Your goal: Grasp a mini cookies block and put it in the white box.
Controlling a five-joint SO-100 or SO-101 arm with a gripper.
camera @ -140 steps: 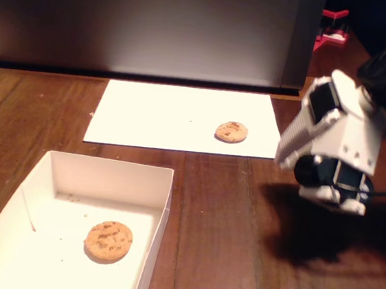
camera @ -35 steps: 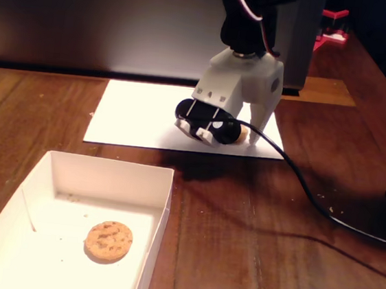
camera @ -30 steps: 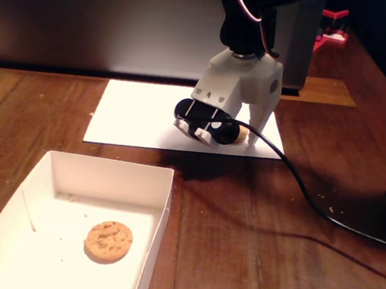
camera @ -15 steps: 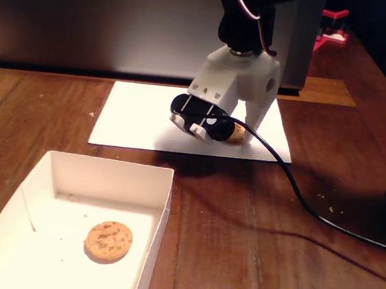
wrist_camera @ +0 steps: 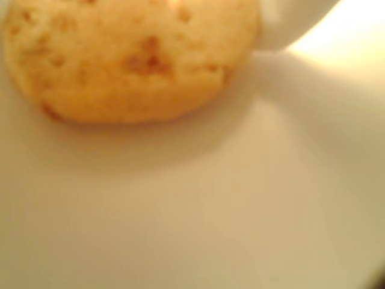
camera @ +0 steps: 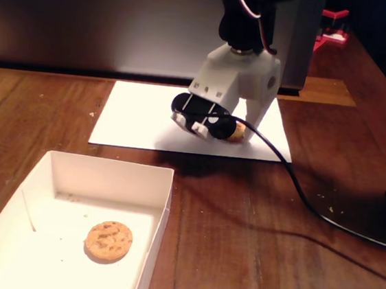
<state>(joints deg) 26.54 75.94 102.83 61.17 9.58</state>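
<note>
A tan mini cookie [camera: 237, 131] sits between the fingers of my white gripper [camera: 241, 136], just above the flat white paper sheet [camera: 137, 118]. The gripper is shut on it. In the wrist view that cookie [wrist_camera: 129, 57] fills the top of the picture, casting a shadow on the paper, with one white finger [wrist_camera: 295, 21] against its right edge. The white box [camera: 111, 170] stands at the lower left of the fixed view, apart from the gripper. A second cookie [camera: 108, 240] lies flat on its floor.
A black cable [camera: 305, 198] trails from the gripper across the brown wooden table [camera: 250, 261] to the right edge. A dark upright panel [camera: 123, 20] closes off the back, and a red object [camera: 333, 28] stands behind it at the upper right.
The gripper has come down and closed on the cookie. The paper sheet shifted slightly to the right during the grasp. The box and its cookie have not moved.
</note>
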